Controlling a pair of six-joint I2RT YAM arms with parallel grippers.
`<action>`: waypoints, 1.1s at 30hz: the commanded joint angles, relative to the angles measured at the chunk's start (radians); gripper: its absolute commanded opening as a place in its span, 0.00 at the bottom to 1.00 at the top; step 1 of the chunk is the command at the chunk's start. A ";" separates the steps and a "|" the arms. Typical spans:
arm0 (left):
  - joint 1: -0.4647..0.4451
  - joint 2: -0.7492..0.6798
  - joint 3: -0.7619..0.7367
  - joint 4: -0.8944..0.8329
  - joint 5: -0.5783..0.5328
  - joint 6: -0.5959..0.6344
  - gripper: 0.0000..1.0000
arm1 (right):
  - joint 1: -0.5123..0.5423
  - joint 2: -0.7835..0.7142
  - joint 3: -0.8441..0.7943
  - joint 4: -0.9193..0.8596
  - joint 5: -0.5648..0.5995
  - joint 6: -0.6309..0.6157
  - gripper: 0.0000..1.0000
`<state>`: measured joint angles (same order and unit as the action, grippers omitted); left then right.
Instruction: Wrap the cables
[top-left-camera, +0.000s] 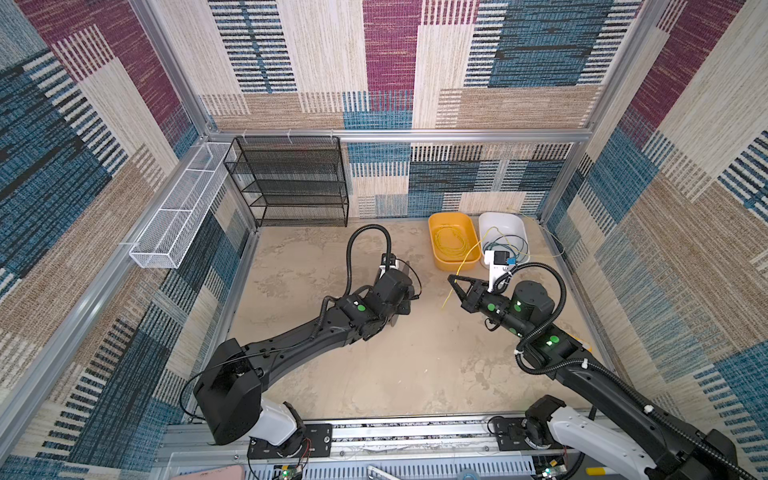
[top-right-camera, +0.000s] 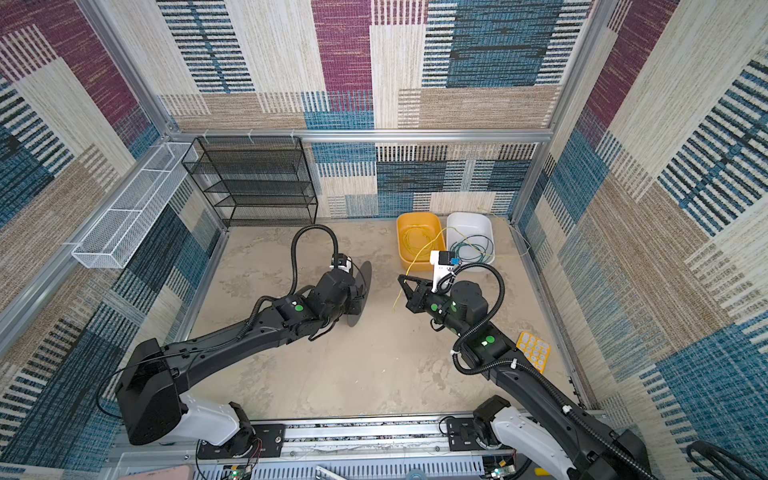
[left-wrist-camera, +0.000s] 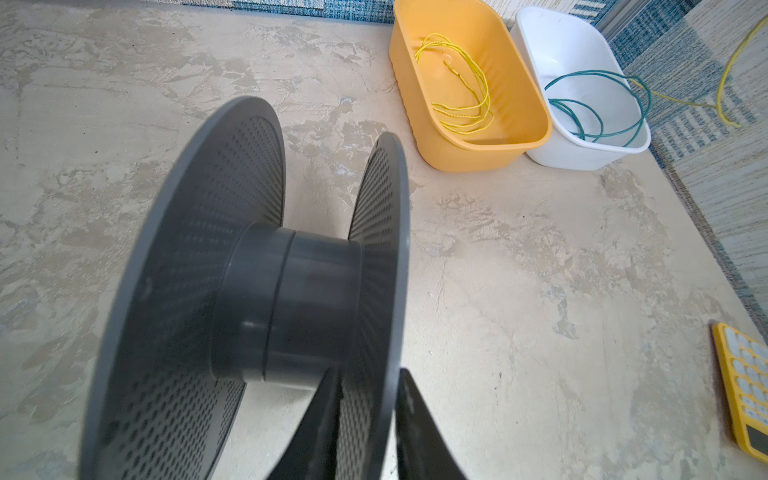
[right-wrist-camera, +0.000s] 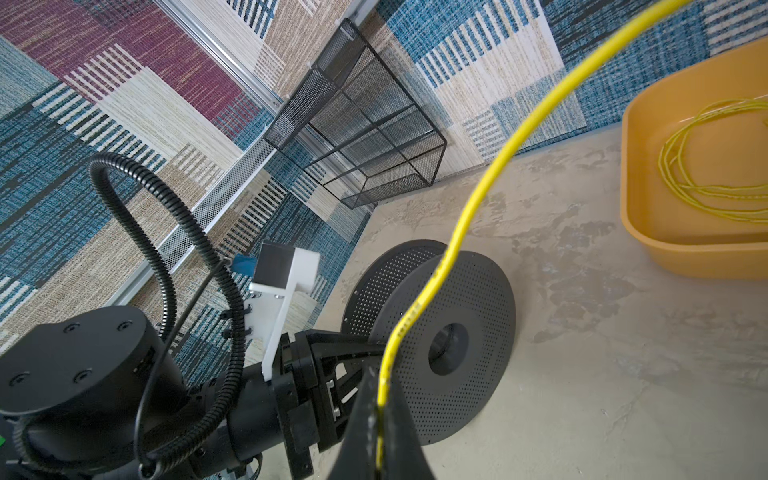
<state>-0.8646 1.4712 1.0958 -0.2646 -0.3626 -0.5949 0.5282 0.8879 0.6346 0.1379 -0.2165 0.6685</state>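
My right gripper (right-wrist-camera: 380, 399) is shut on the yellow cable (right-wrist-camera: 490, 174), held above the table right of centre (top-left-camera: 453, 279). From the jaws the cable arcs over the white bin toward the right wall, and a short tail hangs below the gripper. The teal-green cable (top-left-camera: 509, 245) lies looped in the white bin (top-left-camera: 500, 220). A black perforated spool (left-wrist-camera: 291, 299) stands on edge on the table. My left gripper (left-wrist-camera: 369, 374) is closed over one of its flanges, a finger on each face.
A yellow calculator (top-right-camera: 533, 351) lies by the right wall near my right arm. The black mesh rack (top-left-camera: 286, 183) stands at the back left, and a white mesh basket (top-left-camera: 178, 208) hangs on the left wall. A loose yellow strand (left-wrist-camera: 725, 83) trails beside the white bin.
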 joint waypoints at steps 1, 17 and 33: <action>0.000 -0.003 0.013 -0.009 -0.009 -0.006 0.27 | -0.001 0.001 0.001 0.025 0.000 -0.004 0.00; -0.010 -0.113 0.115 -0.124 0.076 0.124 0.47 | 0.000 0.020 0.004 0.041 -0.015 0.003 0.00; 0.066 -0.315 -0.124 -0.310 0.010 0.132 0.55 | 0.000 0.048 0.014 0.066 -0.056 0.024 0.00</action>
<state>-0.8013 1.1614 0.9897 -0.5671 -0.3557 -0.4580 0.5282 0.9363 0.6357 0.1673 -0.2592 0.6811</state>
